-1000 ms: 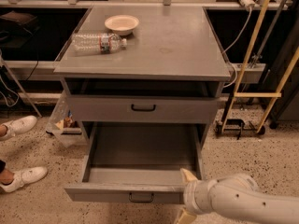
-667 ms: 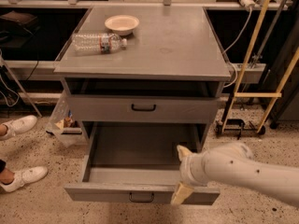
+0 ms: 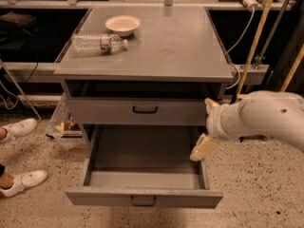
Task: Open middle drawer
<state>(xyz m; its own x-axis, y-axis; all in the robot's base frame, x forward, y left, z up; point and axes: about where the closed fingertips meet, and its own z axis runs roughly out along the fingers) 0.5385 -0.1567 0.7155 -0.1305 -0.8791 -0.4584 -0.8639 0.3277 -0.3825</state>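
The grey cabinet [image 3: 142, 56] has three levels. The middle drawer [image 3: 104, 112] is a wide shallow grey front with a small dark loop handle [image 3: 145, 109]; it sits about flush under a dark slot. The larger bottom drawer [image 3: 142, 197] is pulled far out and is empty inside. My gripper [image 3: 207, 126] is at the right end of the middle drawer's front, above the open bottom drawer's right side. Its two cream fingers [image 3: 204, 147] are spread apart, one high and one low, with nothing between them. It is well to the right of the handle.
A clear plastic bottle [image 3: 97, 43] lies on the cabinet top beside a shallow bowl [image 3: 122, 24]. A person's white shoes [image 3: 19, 127] are on the floor at left, by a clear bin [image 3: 64, 122]. Yellow poles [image 3: 254, 37] and cables stand at right.
My arm has risen from the bottom drawer's front right corner up to the right end of the middle drawer's front. The drawers have not moved.
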